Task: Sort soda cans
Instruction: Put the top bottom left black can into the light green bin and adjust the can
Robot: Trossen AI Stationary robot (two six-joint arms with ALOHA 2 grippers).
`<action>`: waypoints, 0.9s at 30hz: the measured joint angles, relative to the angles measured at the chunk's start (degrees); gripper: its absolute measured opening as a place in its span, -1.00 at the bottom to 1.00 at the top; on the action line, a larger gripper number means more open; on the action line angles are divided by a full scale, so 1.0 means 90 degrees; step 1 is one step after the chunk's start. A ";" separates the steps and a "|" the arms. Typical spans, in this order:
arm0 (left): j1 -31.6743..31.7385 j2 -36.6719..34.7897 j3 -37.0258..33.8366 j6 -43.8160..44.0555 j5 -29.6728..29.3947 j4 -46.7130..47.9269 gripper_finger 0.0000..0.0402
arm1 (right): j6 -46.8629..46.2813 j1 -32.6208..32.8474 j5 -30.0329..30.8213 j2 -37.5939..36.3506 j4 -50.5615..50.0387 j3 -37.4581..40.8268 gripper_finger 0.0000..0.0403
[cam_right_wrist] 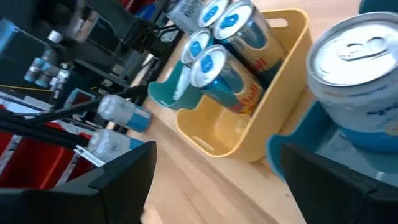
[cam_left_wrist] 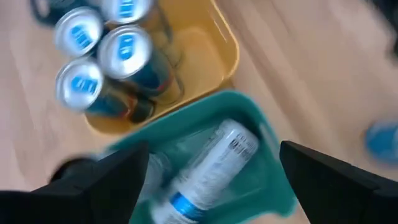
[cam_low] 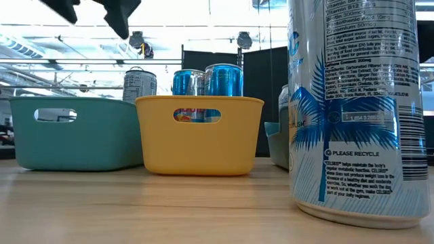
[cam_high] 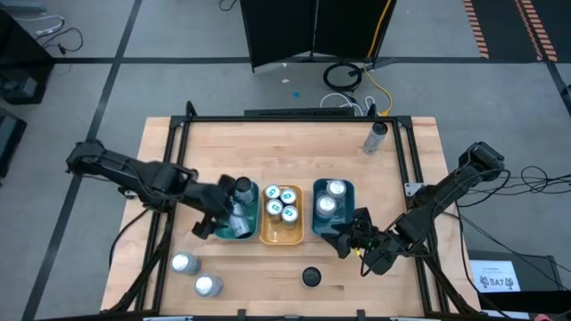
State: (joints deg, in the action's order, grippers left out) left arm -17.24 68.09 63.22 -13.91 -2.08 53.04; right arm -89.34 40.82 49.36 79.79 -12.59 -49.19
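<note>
Both arms are dark, nearly black, built of slim jointed links with bulkier housings at the joints. The left gripper (cam_high: 223, 212) ends in two flat, matte black fingers (cam_left_wrist: 106, 183). Near the right gripper (cam_high: 350, 234), a small yellow marking shows on the wrist.

From my table-level camera, a tall white can with a blue palm print (cam_low: 356, 115) filled the right side, standing upright on the wooden table (cam_low: 135, 203) closest to the lens. Farther back I saw a teal tray (cam_low: 74, 132) on the left, just beside a yellow tray (cam_low: 200, 135), and the edge of a blue tray (cam_low: 277, 142) partly hidden behind the big can. Blue cans (cam_low: 207, 81) stood up out of the yellow tray, and a silver can (cam_low: 139, 85) showed behind the teal one. A dark arm part (cam_low: 115, 12) hung in at the top left.
</note>
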 joint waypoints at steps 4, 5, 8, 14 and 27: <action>-0.0186 0.0506 0.0000 -0.1276 -0.0272 0.0004 0.82 | 0.0101 0.0002 0.0000 0.0000 0.0223 0.0000 0.65; -0.0232 0.0627 0.0000 -0.1549 -0.0278 0.0009 0.82 | 0.0107 0.0002 0.0002 0.0000 0.0239 0.0000 0.65; -0.0373 0.0992 0.0000 -0.2243 -0.0281 0.0084 0.82 | 0.0119 0.0002 0.0002 0.0000 0.0313 0.0000 0.65; -0.0429 0.1743 0.0000 -0.2517 -0.0283 0.0222 0.82 | 0.0290 0.0002 0.0002 0.0000 0.0524 0.0000 0.65; -0.0419 0.2873 -0.0005 -0.2546 -0.0135 -0.0013 0.82 | 0.0382 0.0005 0.0004 -0.0001 0.0567 0.0000 0.65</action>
State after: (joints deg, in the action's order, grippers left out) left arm -21.02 93.94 63.18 -36.82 -3.29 52.92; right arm -85.91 40.86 49.40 79.78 -7.49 -49.19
